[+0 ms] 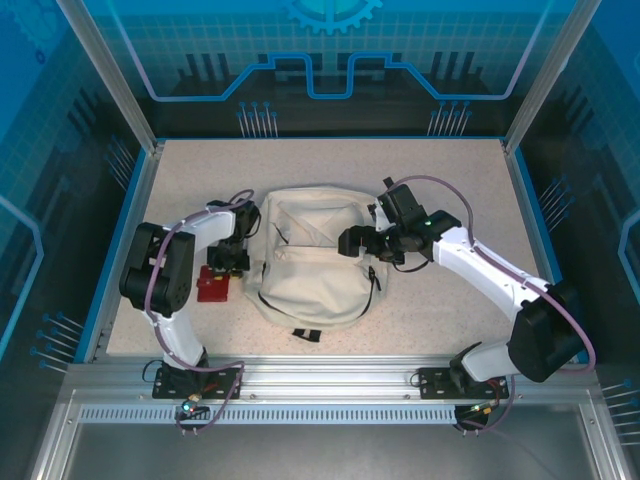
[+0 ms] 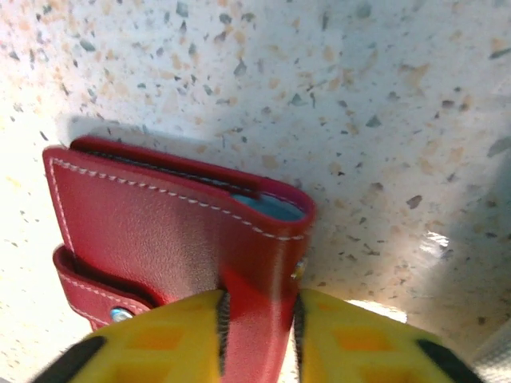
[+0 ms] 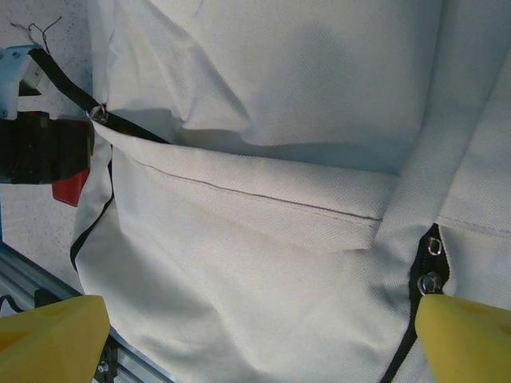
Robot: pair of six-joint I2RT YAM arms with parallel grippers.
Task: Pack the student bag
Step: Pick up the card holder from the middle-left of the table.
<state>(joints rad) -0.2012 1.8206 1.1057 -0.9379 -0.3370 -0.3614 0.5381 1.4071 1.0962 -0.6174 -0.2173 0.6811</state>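
My left hand (image 2: 257,335) is clamped on a red wallet (image 2: 160,231). One yellow fingertip (image 2: 160,339) presses on each side of its folded edge, with red leather filling the narrow gap between them. The wallet has white stitching and a snap strap at its lower corner, and it lies on the speckled tabletop (image 1: 440,180) just beside the left side of the student bag (image 1: 310,265).

The bag is a cream fabric backpack with black zip lines. It lies flat in the middle of the tabletop between my two arms, and its mouth looks open at the far end.

My right hand (image 3: 259,335) hovers at the bag's right side with its fingers spread wide apart and nothing between them. One finger is at each lower corner of the wrist view, above the cloth. The right finger sits just beside a small metal zipper pull (image 3: 431,281) on the black zip.
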